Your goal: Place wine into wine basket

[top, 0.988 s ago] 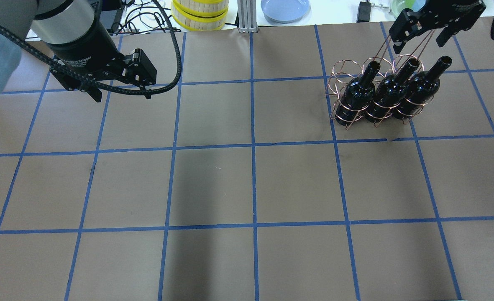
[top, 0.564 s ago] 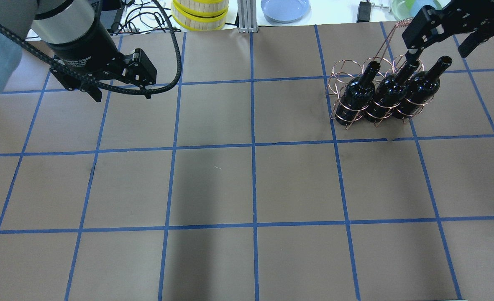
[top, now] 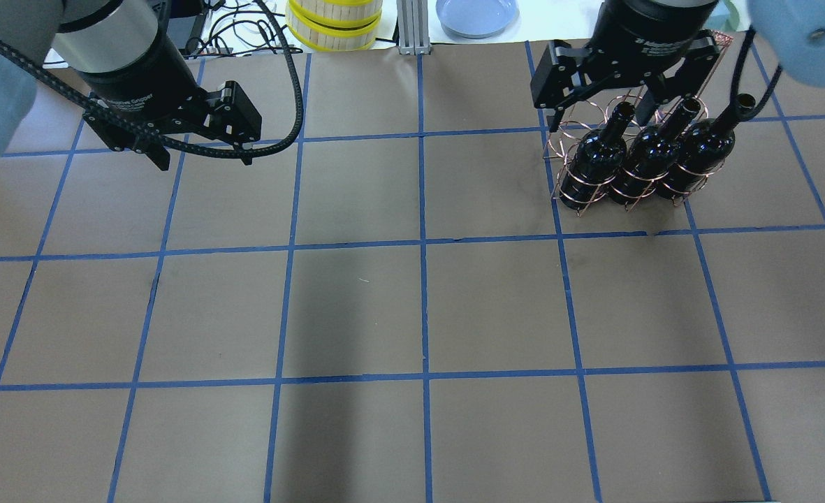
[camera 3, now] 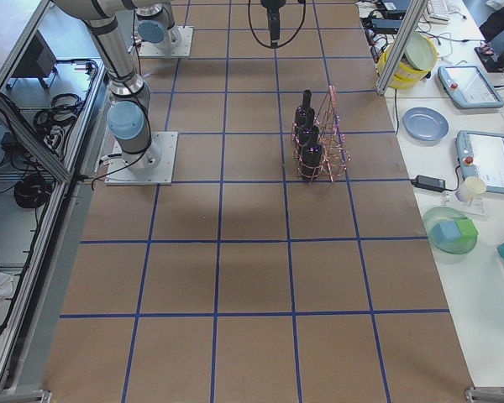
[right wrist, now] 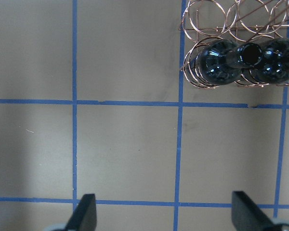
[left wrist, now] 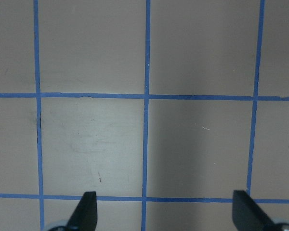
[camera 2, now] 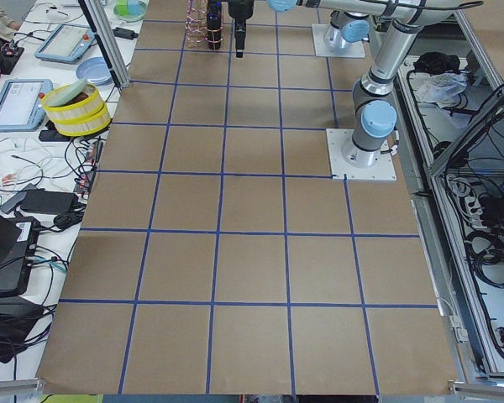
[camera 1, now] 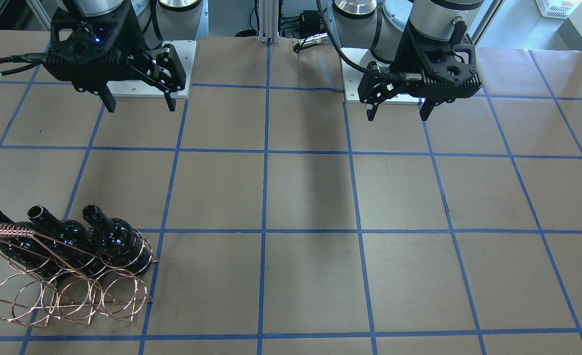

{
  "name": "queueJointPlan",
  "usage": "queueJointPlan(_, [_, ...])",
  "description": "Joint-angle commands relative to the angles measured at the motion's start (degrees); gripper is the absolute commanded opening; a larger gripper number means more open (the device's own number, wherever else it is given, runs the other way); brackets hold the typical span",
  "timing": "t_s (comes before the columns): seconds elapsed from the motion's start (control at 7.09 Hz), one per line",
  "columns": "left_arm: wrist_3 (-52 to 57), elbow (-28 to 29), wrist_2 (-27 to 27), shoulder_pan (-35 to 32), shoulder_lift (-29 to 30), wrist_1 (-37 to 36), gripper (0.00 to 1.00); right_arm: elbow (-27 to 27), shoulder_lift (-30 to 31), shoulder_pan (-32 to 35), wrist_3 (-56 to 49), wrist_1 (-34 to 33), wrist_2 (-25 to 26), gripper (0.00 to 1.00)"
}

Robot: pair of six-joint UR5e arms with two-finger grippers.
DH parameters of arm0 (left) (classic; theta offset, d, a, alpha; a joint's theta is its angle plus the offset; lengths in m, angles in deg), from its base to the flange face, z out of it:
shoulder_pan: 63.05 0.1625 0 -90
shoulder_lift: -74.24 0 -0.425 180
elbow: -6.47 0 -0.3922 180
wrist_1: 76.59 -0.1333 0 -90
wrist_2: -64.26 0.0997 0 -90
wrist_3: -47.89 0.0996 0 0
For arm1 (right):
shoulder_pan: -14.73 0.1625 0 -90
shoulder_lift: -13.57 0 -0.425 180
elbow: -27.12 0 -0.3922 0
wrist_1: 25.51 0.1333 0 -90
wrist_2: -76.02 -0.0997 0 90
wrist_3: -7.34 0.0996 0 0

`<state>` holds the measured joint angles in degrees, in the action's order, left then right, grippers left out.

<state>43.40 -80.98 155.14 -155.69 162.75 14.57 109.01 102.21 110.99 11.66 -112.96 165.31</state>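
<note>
Three glossy near-black wine bottles [top: 646,155] stand side by side in the front row of the copper wire wine basket [top: 559,129] at the table's far right. They also show in the front view [camera 1: 69,236] and the right wrist view [right wrist: 221,57]. The basket's [camera 1: 74,296] back row of rings is empty. My right gripper [top: 604,98] is open and empty, high above the table on the near side of the basket, touching nothing [camera 1: 139,101]. My left gripper [top: 205,159] is open and empty over bare table at the far left [camera 1: 398,112].
Beyond the table's far edge lie a yellow-rimmed round container [top: 332,24], a blue plate [top: 476,14] and an aluminium post [top: 412,28]. The brown table cover [top: 419,314] carries a blue tape grid.
My right gripper has swung left from the table's far right corner and now hangs on the near side of the basket. The bottles, the basket and my left arm have not moved.
</note>
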Motion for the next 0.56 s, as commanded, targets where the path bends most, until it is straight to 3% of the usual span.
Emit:
queueJointPlan(0.0, [0.00, 0.00, 0.00, 0.00, -0.09, 0.06, 1.00, 1.16, -0.74, 0.86, -0.53, -2.01, -0.07, 1.00])
queueJointPlan(0.42, [0.00, -0.09, 0.00, 0.00, -0.18, 0.07, 1.00, 2.39, -0.48, -0.55, -8.62, -3.42, 0.28, 1.00])
